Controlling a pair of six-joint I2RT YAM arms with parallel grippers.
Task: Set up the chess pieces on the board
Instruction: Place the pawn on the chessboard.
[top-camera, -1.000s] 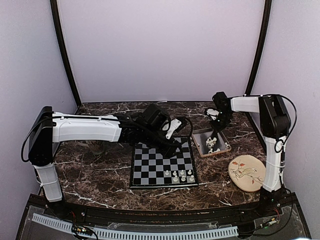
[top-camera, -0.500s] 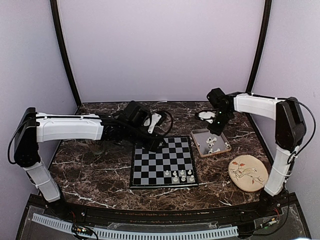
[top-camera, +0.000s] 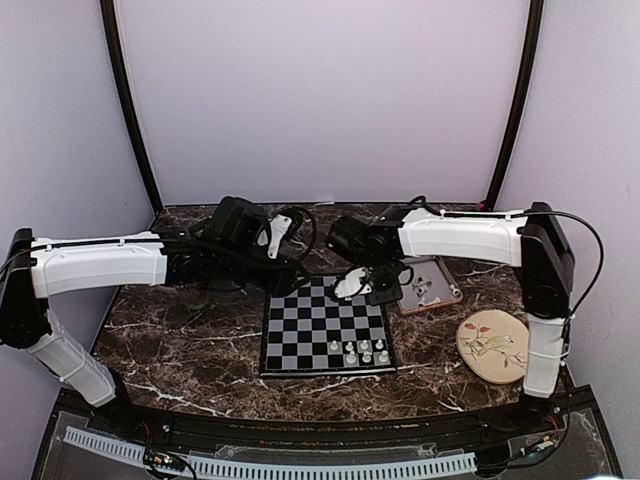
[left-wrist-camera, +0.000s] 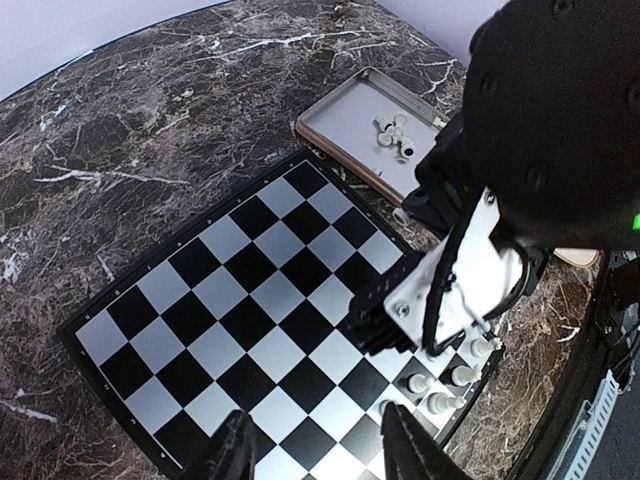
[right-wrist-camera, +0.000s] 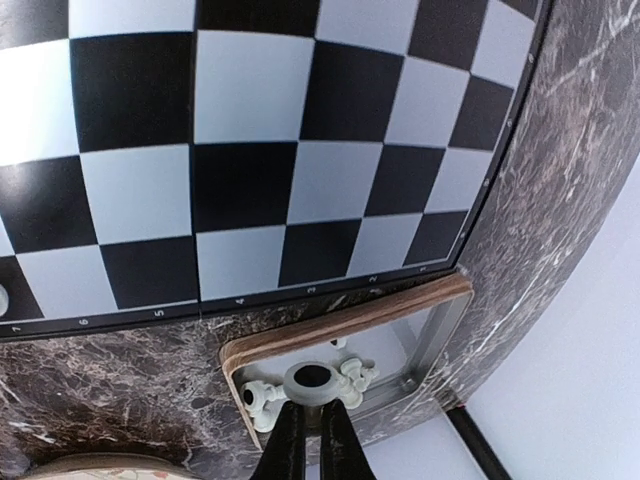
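Note:
The board (top-camera: 305, 340) lies at the table's middle, with several white chess pieces (top-camera: 365, 352) standing in its near right corner. My right gripper (top-camera: 372, 288) hovers over the board's far right part, shut on one chess piece (right-wrist-camera: 311, 397) whose round base shows between the fingers. In the left wrist view that gripper (left-wrist-camera: 368, 330) hangs just above the squares beside the standing pieces (left-wrist-camera: 440, 385). My left gripper (left-wrist-camera: 315, 450) is open and holds nothing. It hangs above the board's far left corner (top-camera: 292, 275).
A wood-rimmed tray (top-camera: 437, 290) right of the board still holds a few loose pieces (left-wrist-camera: 393, 133), also seen behind my right fingers (right-wrist-camera: 262, 397). A round plate with a bird drawing (top-camera: 492, 345) lies at the near right. Purple walls close in the dark marble table.
My right arm has swung left from the tray to over the board, shut on a piece. My left arm has drawn back left, off the board's middle.

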